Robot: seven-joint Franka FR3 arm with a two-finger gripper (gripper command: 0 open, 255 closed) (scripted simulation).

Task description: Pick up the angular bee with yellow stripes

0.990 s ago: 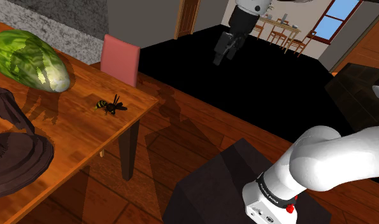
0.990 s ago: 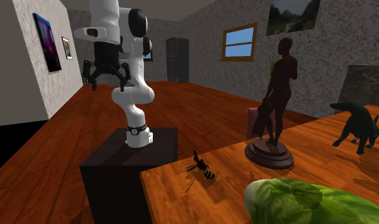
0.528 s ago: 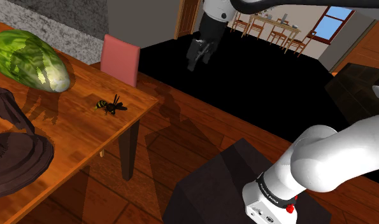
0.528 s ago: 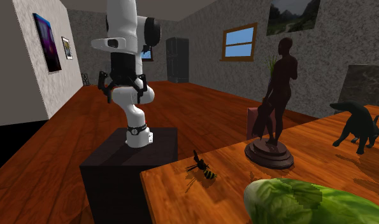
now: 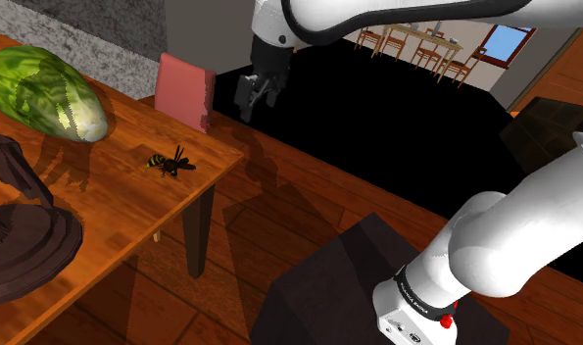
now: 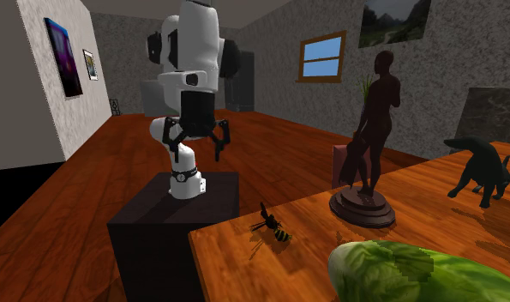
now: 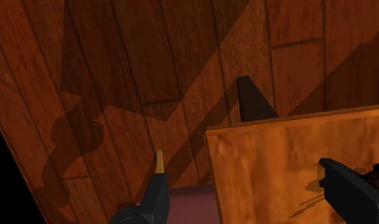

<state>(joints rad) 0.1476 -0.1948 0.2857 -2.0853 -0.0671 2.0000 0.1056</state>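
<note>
In the shoulder view, you see the bee [image 5: 168, 161], black with yellow stripes, lying on the wooden table [image 5: 103, 211] near its corner; a big green lettuce [image 5: 44, 93] lies further along the table toward the view's left; a dark statue base [image 5: 20, 245] sits at the lower left; a pink chair [image 5: 185, 91] stands at the table's far edge; your gripper [image 5: 249, 98] hangs in the air just to the right of that chair, off the table and well apart from the bee; the band [image 5: 423, 294] on the arm's foot has letters too small to read.

In the second exterior view, the gripper [image 6: 194, 147] hangs higher than the table [image 6: 231, 270], its two fingers spread apart with nothing between them; the bee [image 6: 273, 226] sits near the table edge that faces the dark stand [image 6: 159, 232]; behind it stand a tall dark statue [image 6: 375, 129] and a black animal figure [image 6: 483, 172].

In the wrist view, the fingers [image 7: 157, 191] stand wide apart; beyond them you see the table's corner, its leg [image 7: 251, 102] and the plank floor [image 7: 118, 76]; the bee [image 7: 376, 173] peeks out right beside one finger, partly hidden by it.
</note>
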